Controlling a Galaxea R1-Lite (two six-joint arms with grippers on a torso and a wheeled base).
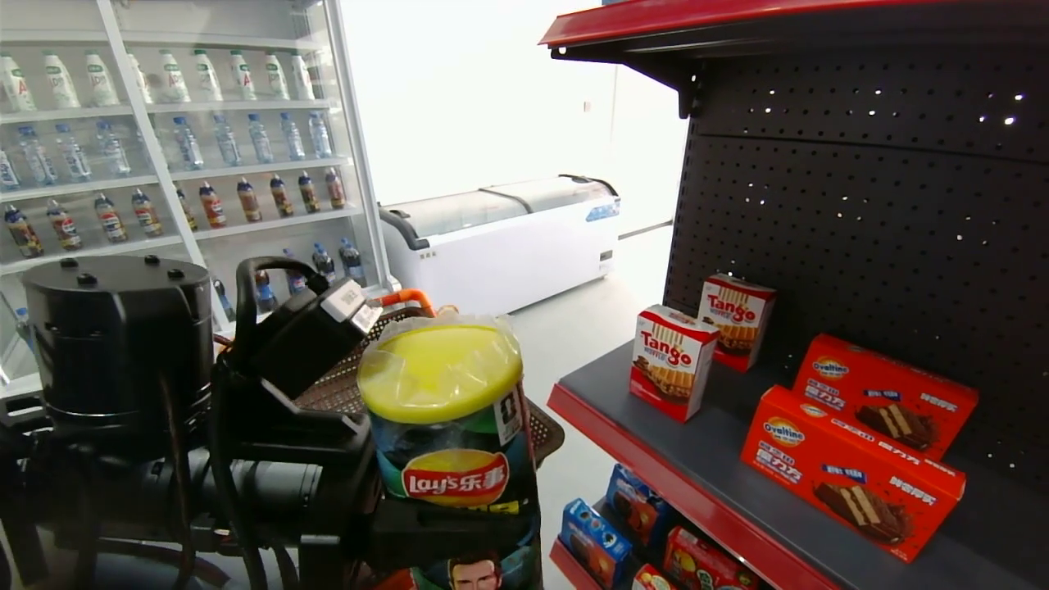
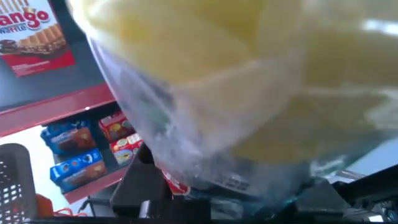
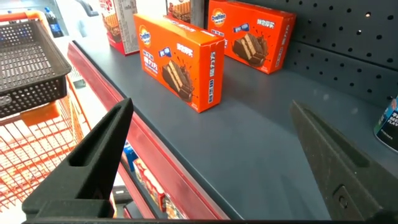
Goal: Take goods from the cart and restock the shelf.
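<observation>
Chips canister (image 1: 447, 410), yellow-lidded and film-wrapped, sits clamped in your left tool (image 1: 451, 524); your right tool (image 3: 214, 168) gapes over the shelf (image 3: 261, 124) edge.

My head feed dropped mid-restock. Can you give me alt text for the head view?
The left gripper holds a yellow-lidded chips tub upright by the cart, left of the shelf. The shelf's grey deck carries two wafer boxes and two orange boxes, with bare space along its front edge. A drinks cooler and a chest freezer stand behind.
</observation>
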